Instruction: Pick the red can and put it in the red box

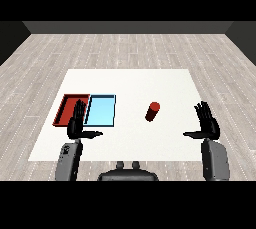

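Red can (153, 111) upright on white table (150, 80), grey plank floor (125, 50) around

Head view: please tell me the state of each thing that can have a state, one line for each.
Red can: upright on the table, apart from both hands, not in a tray.
Red tray: on the table, holds nothing.
Light blue tray: beside the red tray, holds nothing.
Left hand: open, holds nothing.
Right hand: open, holds nothing.

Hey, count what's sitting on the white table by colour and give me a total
Red: 2, the red can and the red tray
Light blue: 1, the light blue tray
Total: 3
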You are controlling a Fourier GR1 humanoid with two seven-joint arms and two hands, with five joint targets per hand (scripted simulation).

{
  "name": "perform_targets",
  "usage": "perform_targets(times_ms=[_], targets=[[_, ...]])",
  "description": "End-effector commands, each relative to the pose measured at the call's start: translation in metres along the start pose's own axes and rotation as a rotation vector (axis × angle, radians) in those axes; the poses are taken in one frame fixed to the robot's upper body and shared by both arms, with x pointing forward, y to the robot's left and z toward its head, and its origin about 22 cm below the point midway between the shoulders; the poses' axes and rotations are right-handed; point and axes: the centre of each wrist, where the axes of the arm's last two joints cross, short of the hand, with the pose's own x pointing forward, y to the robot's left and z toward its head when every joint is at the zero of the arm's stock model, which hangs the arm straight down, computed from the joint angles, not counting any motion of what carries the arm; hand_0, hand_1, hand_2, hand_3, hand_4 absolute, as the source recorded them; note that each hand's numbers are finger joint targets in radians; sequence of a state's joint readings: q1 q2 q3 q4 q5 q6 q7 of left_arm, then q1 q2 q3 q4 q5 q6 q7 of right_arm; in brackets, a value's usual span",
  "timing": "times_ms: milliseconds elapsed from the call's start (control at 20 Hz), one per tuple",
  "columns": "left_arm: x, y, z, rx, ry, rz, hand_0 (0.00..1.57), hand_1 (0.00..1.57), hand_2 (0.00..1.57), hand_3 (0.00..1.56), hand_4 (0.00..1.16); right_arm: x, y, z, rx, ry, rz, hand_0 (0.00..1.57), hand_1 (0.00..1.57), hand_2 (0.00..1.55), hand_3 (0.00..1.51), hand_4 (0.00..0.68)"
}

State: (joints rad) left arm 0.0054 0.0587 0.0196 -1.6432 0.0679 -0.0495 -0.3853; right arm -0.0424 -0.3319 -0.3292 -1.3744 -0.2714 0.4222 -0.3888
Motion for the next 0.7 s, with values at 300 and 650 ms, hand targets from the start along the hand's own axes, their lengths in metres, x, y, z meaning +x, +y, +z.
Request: perform_targets(times_ms=[300, 650], targets=[[-0.012, -0.005, -0.007, -0.029, -0.026, 0.026, 0.00, 0.00, 0.00, 0.00, 0.00, -0.010, -0.002, -0.007, 0.003, 0.004, -0.028, 0.00, 0.00, 0.00, 0.00, 0.000], [-0.010, 0.012, -0.008, 0.001, -0.037, 0.059, 0.00, 0.00, 0.00, 0.00, 0.00, -0.032, 0.017, -0.013, 0.034, 0.039, -0.054, 0.00, 0.00, 0.00, 0.00, 0.000]])
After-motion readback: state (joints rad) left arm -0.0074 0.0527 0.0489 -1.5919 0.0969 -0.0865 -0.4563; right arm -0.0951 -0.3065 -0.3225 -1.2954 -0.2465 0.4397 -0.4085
